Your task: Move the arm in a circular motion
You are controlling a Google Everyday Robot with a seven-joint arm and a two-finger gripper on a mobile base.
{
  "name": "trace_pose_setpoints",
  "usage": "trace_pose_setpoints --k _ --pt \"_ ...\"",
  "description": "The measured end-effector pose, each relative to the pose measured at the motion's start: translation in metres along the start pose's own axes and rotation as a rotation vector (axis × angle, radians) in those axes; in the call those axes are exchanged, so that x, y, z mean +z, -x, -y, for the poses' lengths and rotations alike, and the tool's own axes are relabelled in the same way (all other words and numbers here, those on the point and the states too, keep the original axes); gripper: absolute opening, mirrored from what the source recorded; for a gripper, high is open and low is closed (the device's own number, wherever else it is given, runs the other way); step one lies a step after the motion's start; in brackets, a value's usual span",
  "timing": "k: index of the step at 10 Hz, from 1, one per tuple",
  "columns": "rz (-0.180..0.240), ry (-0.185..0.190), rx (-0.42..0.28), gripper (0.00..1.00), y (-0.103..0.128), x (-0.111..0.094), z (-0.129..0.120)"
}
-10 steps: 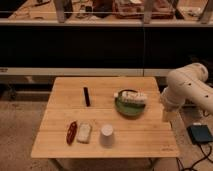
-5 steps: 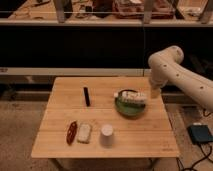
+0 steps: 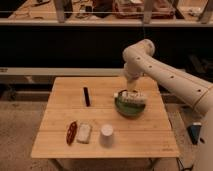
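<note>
The arm (image 3: 165, 75) is cream-white, made of thick rounded segments with small dark dots. It reaches in from the right edge, bends at a bulbous joint (image 3: 140, 50) and points down over the back of the wooden table (image 3: 60, 135). The gripper (image 3: 131, 85) hangs at its lower end, just behind a green bowl (image 3: 131, 107).
A white bottle (image 3: 131, 96) lies across the bowl. On the table are a black bar (image 3: 86, 96), a red-brown packet (image 3: 72, 132), a pale packet (image 3: 83, 133) and a white cup (image 3: 106, 133). A dark shelf unit stands behind the table. A blue object (image 3: 195, 132) lies on the floor at right.
The arm has swung left and toward the back, from beside the table's right edge to above its rear middle, by the bowl. The objects on the table have not moved.
</note>
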Motion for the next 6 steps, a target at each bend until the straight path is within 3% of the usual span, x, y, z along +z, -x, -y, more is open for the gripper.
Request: trace_pose_setpoints --k 2,3,5,6 --pt "0.102 0.006 -0.087 0.65 0.051 -0.018 -0.034" --pt "0.16 0.012 -0.147 0.65 0.08 -0.032 -0.063" --pt "0.209 0.029 -0.231 0.65 0.099 -0.052 -0.117" --pt "0.215 0.057 -0.261 0.65 0.095 -0.058 -0.154"
